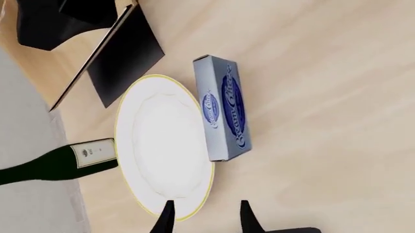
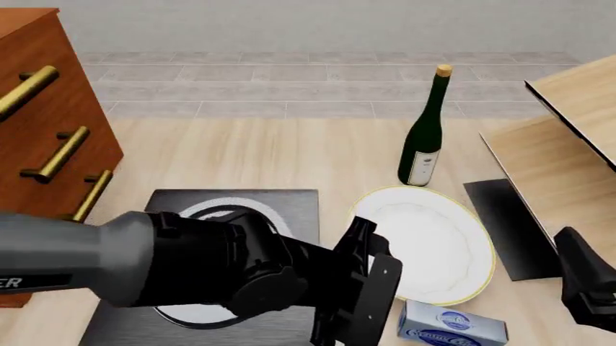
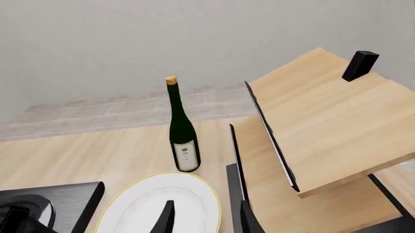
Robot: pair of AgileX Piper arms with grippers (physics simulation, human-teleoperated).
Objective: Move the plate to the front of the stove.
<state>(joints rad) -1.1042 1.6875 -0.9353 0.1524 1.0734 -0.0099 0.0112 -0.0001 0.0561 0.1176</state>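
Since the left arm fills the near foreground of the front view, its tool (image 2: 361,288) hangs low just beside the near-left rim of the plate (image 2: 428,241), between plate and stove (image 2: 207,267). Fingers read as moderately apart in the left wrist view, holding nothing; one tip (image 1: 165,218) overlaps the plate's gold rim, the other sits over bare bench (image 1: 337,97). Looks like a lineup for an edge pinch, prob because a shallow plate offers no other grip. Whether the tip actually touches the rim, can't tell.

A blue box (image 2: 452,330) lies nearest the camera, right by the plate's near edge; in the left wrist view it seems to touch or slightly overlap the rim, so a drag toward the near side could shove it.

The right tool (image 3: 204,218) hovers off to the right of the plate w/ fingers apart and empty, prob parked as standby.

The plate lies flat on the bench, right of the stove & not yet in front of it. The stove's ring burner is partly hidden by the left arm.

Right of the plate: a plain dark flat rectangle (image 2: 510,227), then a tilted wooden board (image 2: 568,144). Farther back, a dark wine bottle (image 2: 423,137) stands upright just past the plate's far rim. A wooden drawer cabinet (image 2: 48,115) sits far left.
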